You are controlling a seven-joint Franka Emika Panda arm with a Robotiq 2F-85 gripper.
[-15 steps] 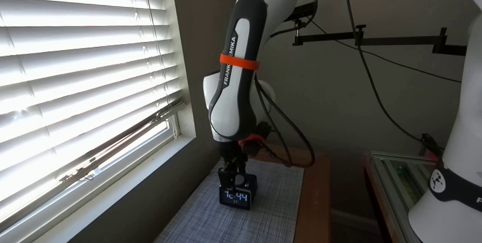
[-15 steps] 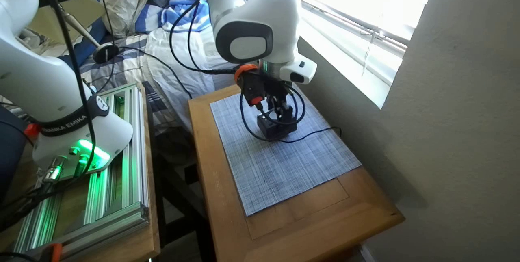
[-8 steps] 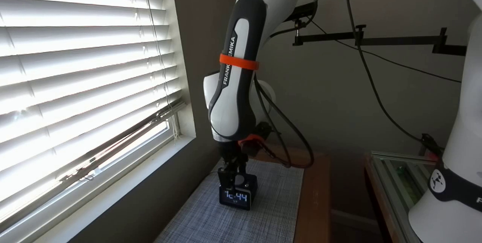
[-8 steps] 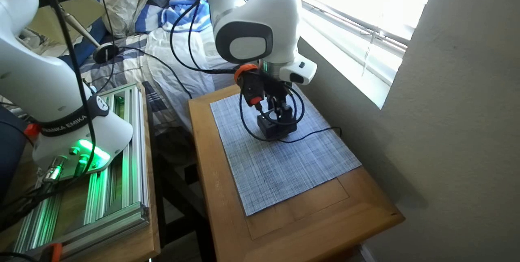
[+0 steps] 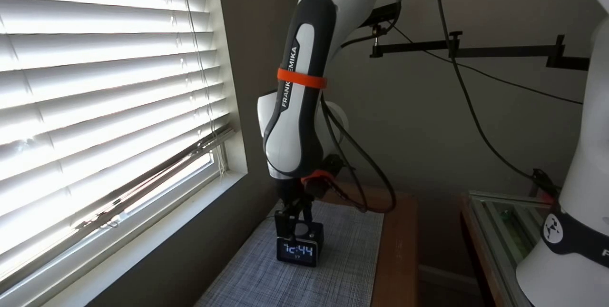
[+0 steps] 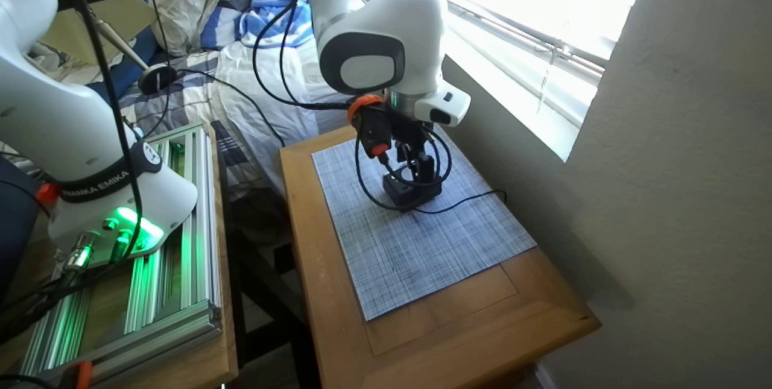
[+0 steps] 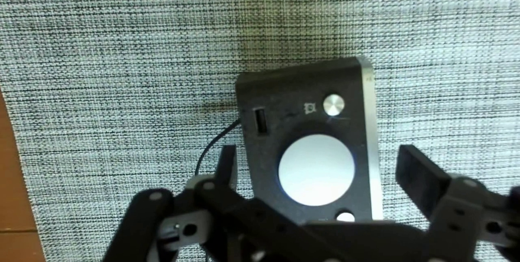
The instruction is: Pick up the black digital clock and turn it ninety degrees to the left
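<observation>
The black digital clock stands upright on a grey woven mat. Its lit face shows pale digits in an exterior view. It also shows in an exterior view, partly behind cables. In the wrist view I see the top of the clock, with a large silver disc and small round buttons. My gripper is open over the clock. One finger is beyond the silver-rimmed face side and the other beyond the back. Mat shows between each finger and the clock. The clock's near end is hidden by the gripper.
The mat lies on a wooden table. A thin cable runs from the clock's back. The window sill and wall stand close beside the table. The robot base sits on a separate framed table.
The fingers have spread slightly, and the one at the face sits a little higher, so more of the digits shows. The clock has shifted very slightly. The arm is almost still.
</observation>
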